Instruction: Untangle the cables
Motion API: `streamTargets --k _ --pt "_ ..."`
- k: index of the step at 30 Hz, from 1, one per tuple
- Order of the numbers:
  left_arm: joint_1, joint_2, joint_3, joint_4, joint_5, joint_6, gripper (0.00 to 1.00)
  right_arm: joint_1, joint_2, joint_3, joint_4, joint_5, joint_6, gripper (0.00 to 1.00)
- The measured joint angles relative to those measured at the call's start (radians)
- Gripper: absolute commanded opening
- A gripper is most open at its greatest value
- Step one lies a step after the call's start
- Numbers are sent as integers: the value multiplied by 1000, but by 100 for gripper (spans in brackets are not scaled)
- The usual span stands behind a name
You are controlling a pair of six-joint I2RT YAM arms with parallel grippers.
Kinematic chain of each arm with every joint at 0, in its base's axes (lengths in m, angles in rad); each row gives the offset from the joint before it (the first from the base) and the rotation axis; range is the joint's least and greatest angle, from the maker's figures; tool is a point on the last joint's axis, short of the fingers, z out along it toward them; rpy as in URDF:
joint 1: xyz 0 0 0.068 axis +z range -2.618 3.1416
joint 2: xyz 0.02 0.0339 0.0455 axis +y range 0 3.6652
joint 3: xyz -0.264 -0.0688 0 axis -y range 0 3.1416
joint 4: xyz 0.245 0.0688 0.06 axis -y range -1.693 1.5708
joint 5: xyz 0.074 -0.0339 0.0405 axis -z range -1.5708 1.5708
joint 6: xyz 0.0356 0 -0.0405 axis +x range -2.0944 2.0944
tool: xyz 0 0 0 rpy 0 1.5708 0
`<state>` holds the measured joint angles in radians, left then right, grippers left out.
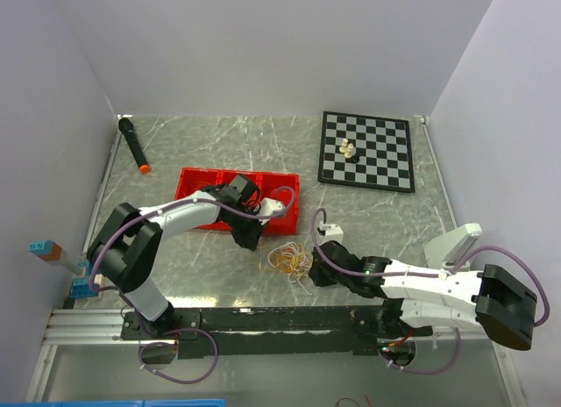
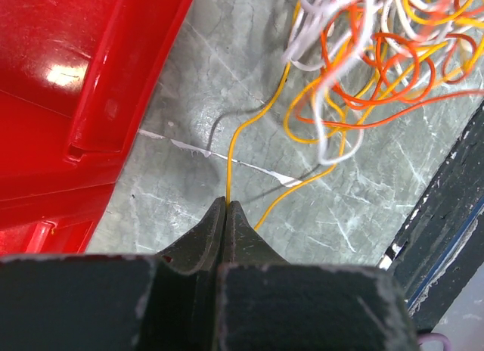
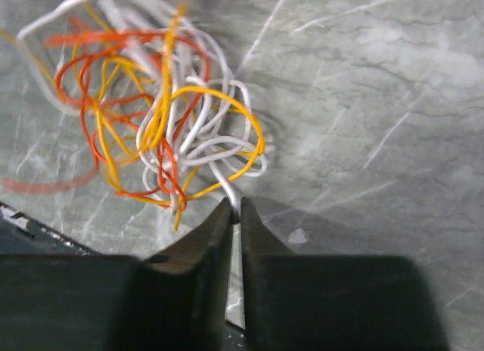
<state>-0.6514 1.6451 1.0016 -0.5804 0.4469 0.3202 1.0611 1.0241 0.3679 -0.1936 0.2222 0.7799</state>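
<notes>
One clump of cables (image 1: 289, 260) at frame centre, one yellow cable (image 2: 228, 162) clamped by left gripper (image 2: 227, 205), one white cable (image 3: 225, 186) pinched between right gripper (image 3: 236, 212) jaws.

1. One tangled clump of cables (image 1: 290, 260); strands too knotted to count.
2. Two robot arms: left arm (image 1: 175, 216), right arm (image 1: 421, 284).
3. One red tray (image 1: 197, 183).
4. One chessboard (image 1: 386, 157).
5. One cluster of white chess pieces (image 1: 348, 149), too small to count.
6. One black marker (image 1: 134, 145).

No text, label or number can be read anywhere
</notes>
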Motion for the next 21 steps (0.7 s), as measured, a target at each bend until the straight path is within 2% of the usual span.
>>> streamTargets --k 1,5,8,15,21 --pt "0 -1 0 -1 0 0 1 5 -4 0 0 2 3 0" --pt "13 -17 2 -24 6 5 1 25 -69 0 -32 25 21 0" --pt "50 -43 34 -106 34 28 1 37 -160 0 -90 52 48 0" --pt "241 -161 342 -367 138 131 1 43 -369 25 -311 167 169 0" --pt "348 -306 552 -543 186 193 1 43 -318 129 -558 276 336 0"
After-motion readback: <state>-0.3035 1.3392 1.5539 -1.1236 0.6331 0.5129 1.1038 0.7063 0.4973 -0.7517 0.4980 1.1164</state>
